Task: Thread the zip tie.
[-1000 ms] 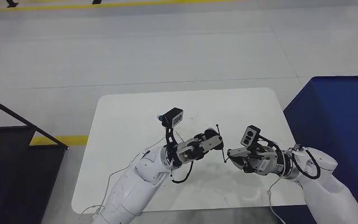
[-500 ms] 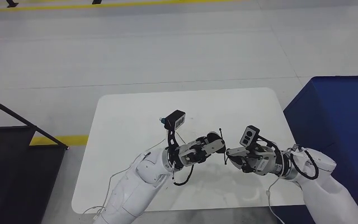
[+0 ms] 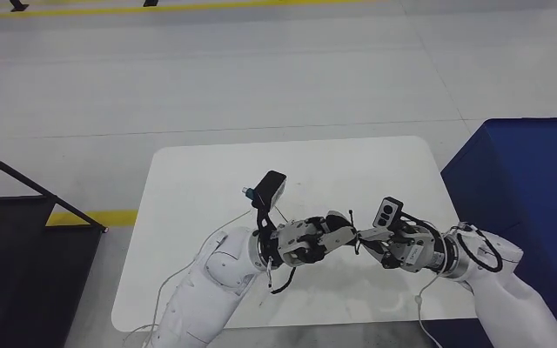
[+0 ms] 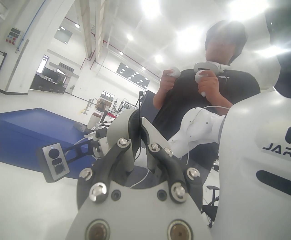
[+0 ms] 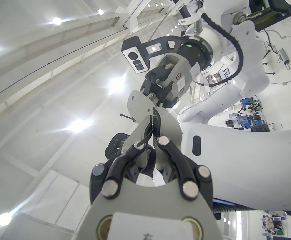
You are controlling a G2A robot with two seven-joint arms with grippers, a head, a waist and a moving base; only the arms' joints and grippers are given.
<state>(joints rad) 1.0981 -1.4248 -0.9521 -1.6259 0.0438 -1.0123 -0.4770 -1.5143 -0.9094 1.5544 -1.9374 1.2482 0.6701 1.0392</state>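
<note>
Two white arms come in over the near edge of the counter, one left of its middle and one at its right corner: the left arm (image 3: 228, 261) and the right arm (image 3: 487, 265), both smooth glossy shells with black joints and thin loose cables. Their ends meet tip to tip above the counter.

One zip tie (image 3: 352, 228), a thin black plastic strip, stands upright where they meet. The left jaws are nearly closed, pinching the zip tie (image 4: 139, 111) between flat grey metal plates with ribbed black pads, and its free end sticks out past the tips. The right jaws are narrow too, closed on the strip, and a short black end pokes out sideways beside them.

Two small black cameras ride on brackets, the left camera (image 3: 271, 184) and the right camera (image 3: 388, 211).

The one counter (image 3: 200, 191) is a flat, matte white slab with rounded corners. One deep blue box (image 3: 513, 183) stands just beside its right edge, and a dark frame (image 3: 39, 261) with a slanted black rail stands off its left edge.

Farther out lies a pale grey floor (image 3: 261, 70), smooth, with faint seams and two yellow lines (image 3: 87, 217). The wrist views show a high white hall with bright ceiling lamps (image 5: 56, 21)
</note>
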